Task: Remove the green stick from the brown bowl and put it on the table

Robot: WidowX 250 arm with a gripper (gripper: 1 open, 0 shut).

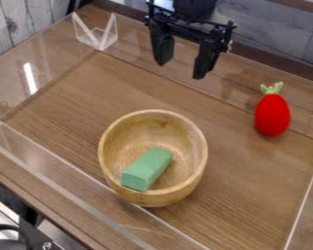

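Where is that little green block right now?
In the camera view, the green block lies inside the wooden bowl, toward its lower left, near the rim.

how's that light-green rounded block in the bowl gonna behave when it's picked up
The light-green rounded block looks stiff, holding its straight edges. Its flat faces suggest little rolling, though it might slide down the curved wooden bowl wall if nudged.

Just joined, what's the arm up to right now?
Nothing in hand at the moment. The claw hangs open over the far part of the table. The green stick is still to be taken out: it lies inside the brown bowl, toward the near side. The red strawberry-shaped toy sits on the table off to the right of the picture, outside the bowl.
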